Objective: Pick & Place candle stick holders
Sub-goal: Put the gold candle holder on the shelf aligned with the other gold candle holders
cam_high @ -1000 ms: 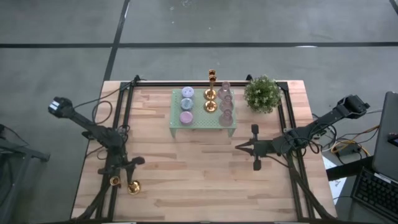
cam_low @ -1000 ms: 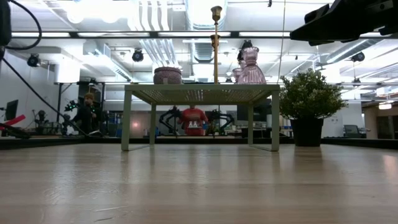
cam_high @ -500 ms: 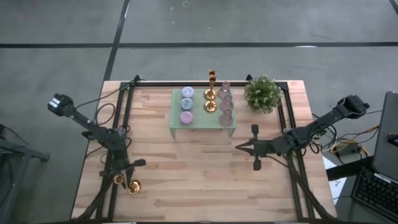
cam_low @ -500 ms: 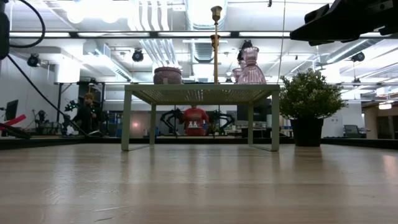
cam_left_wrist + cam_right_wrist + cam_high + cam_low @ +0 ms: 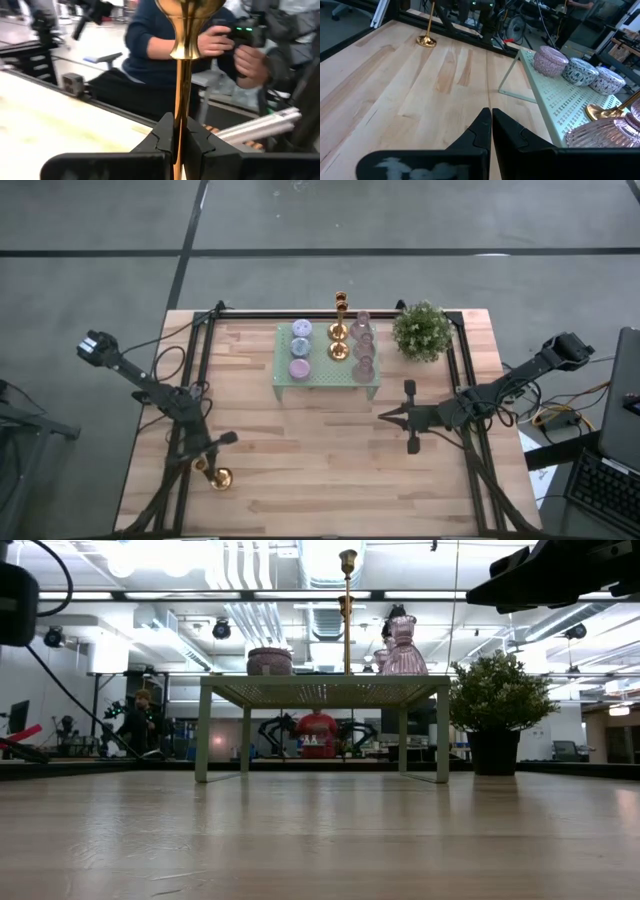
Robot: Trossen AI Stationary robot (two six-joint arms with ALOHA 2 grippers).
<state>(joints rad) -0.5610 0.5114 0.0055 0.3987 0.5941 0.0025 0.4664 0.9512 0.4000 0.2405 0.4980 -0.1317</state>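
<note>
One candle stick holder [image 5: 183,90], stem between left jaws

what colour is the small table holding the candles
Pale mint green shelf, perforated top, clearest in the high view.

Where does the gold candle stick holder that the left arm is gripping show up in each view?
High view: gold candle stick holder near the table's front left corner.
Low view: not in it.
Left wrist view: slim stem upright between the shut jaws.
Right wrist view: far across the table.
Shared landmark: green rack.
</note>
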